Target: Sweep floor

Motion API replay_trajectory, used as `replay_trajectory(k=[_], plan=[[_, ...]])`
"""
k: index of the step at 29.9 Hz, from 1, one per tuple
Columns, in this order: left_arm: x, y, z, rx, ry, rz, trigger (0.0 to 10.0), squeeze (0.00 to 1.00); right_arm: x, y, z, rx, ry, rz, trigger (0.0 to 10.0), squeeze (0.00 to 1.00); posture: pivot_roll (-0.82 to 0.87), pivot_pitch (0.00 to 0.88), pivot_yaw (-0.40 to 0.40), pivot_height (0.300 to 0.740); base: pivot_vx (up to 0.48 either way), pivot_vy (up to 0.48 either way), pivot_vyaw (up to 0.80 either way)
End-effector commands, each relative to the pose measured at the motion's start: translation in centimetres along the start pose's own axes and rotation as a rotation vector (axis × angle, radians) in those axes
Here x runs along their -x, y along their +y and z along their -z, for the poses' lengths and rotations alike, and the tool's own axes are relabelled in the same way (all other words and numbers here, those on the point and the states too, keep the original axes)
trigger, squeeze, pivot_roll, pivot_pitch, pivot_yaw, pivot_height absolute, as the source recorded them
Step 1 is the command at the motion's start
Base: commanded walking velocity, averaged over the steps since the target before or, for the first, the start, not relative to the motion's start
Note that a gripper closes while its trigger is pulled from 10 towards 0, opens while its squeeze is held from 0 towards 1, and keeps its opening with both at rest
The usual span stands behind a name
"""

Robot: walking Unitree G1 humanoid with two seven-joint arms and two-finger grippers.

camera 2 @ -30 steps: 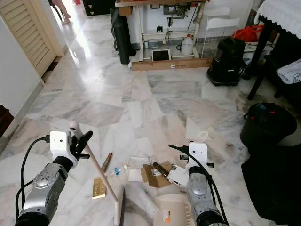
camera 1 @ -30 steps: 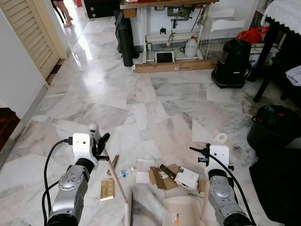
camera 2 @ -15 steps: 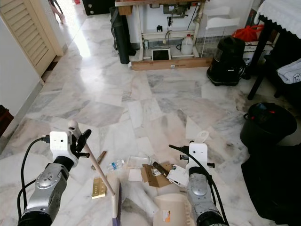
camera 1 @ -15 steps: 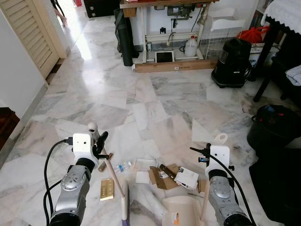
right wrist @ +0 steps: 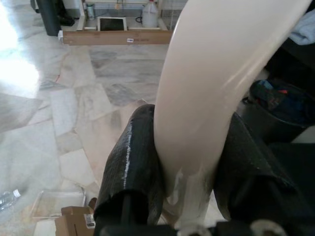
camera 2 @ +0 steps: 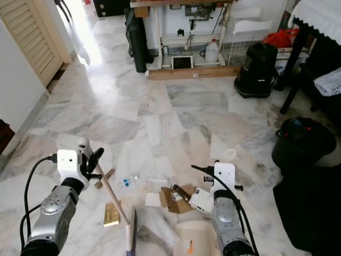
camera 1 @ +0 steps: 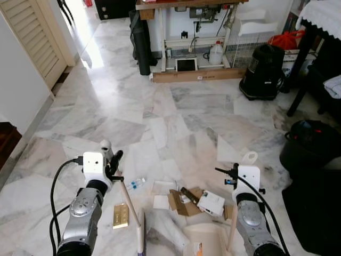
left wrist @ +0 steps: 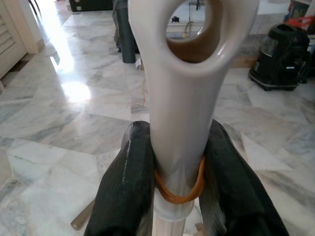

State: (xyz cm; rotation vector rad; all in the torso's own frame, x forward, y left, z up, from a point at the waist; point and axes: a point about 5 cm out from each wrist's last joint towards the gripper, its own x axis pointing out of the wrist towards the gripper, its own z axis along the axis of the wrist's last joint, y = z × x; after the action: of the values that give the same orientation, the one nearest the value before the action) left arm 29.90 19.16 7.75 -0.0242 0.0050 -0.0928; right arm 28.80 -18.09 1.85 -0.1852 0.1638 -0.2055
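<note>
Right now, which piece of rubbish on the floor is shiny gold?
The flat gold packet, lying just right of the left gripper's arm beside the broom handle. The small bottle is clear, the cardboard brown, and the little box white.

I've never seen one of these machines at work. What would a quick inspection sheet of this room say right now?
Surface: grey-veined white marble floor, glossy.
Job's things: cream broom handle in left end effector; cream plastic dustpan, its handle in right end effector.
Clutter: gold rectangular packet, small clear plastic bottle, torn brown cardboard pieces, small white box.
End effectors: both shut on handles.
Cables: black cable looping along left arm.
Surroundings: black vacuum cleaner, black bin, louvred cream door.
</note>
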Motion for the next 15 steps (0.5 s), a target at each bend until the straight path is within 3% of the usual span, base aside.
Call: replay_trajectory(k=[1, 8, 15], plan=[[-0.28, 0.17, -0.62, -0.023, -0.031, 0.003, 10.0, 0.00, -0.15, 0.33, -0.35, -0.006, -0.010, -0.011, 10.0, 0.00, 0.07, 0.033, 0.065, 0.740, 0.326, 0.000, 0.00], [-0.31, 0.10, -0.70, -0.025, -0.034, 0.014, 10.0, 0.00, -0.14, 0.40, -0.31, -0.005, -0.006, -0.014, 10.0, 0.00, 0.07, 0.029, 0.067, 0.740, 0.334, 0.000, 0.00], [-0.33, -0.21, -0.64, -0.015, -0.035, 0.037, 10.0, 0.00, -0.08, 0.53, -0.29, -0.006, -0.006, -0.018, 10.0, 0.00, 0.07, 0.027, 0.068, 0.740, 0.000, 0.000, 0.00]])
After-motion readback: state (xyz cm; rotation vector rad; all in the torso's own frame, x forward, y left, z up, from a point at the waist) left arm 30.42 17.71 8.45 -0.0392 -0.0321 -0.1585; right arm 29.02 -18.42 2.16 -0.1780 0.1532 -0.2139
